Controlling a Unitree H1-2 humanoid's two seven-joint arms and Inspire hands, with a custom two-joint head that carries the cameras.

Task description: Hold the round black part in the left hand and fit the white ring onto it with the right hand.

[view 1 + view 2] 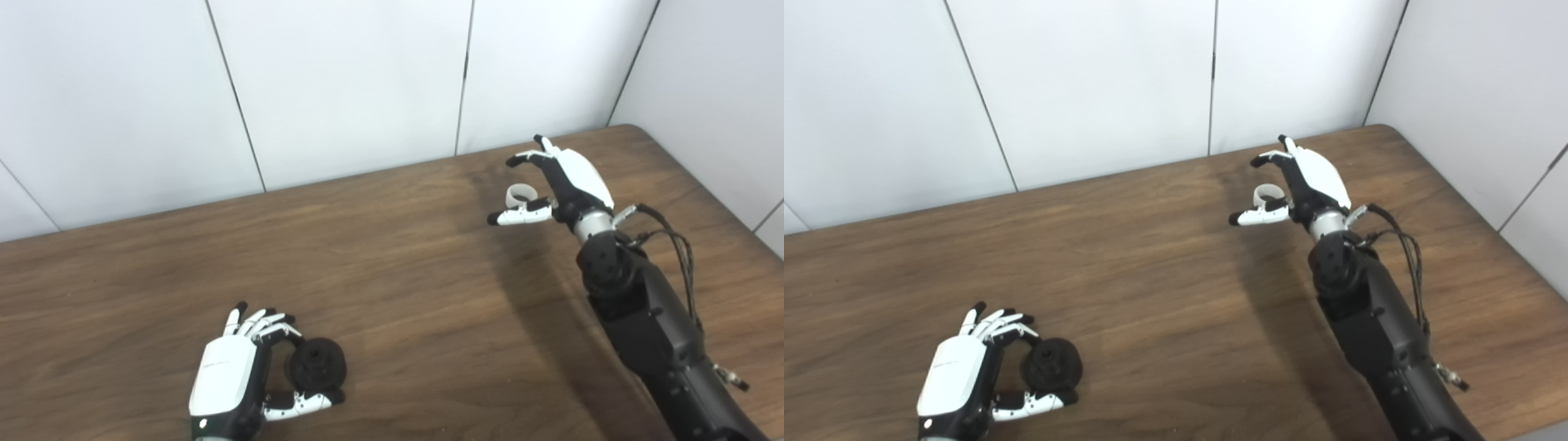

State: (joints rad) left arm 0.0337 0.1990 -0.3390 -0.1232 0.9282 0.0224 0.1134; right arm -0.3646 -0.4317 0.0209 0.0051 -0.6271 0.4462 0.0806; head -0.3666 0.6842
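The round black part (pixel 318 364) lies on the wooden table (pixel 392 275) at the near left. My left hand (pixel 236 373) is closed around it: one curled finger touches its far edge and the thumb (pixel 303 402) lies along its near edge, while the other fingers stay stretched out. The white ring (pixel 520 195) sits on the table at the far right. My right hand (pixel 554 180) is open around it, fingers arched beyond it and the thumb (pixel 520 215) just in front of it, close to touching.
White wall panels (pixel 343 86) stand right behind the table's far edge and along its right side. My dark right forearm (pixel 649 324) with loose cables crosses the table's right part. Bare wood lies between the two hands.
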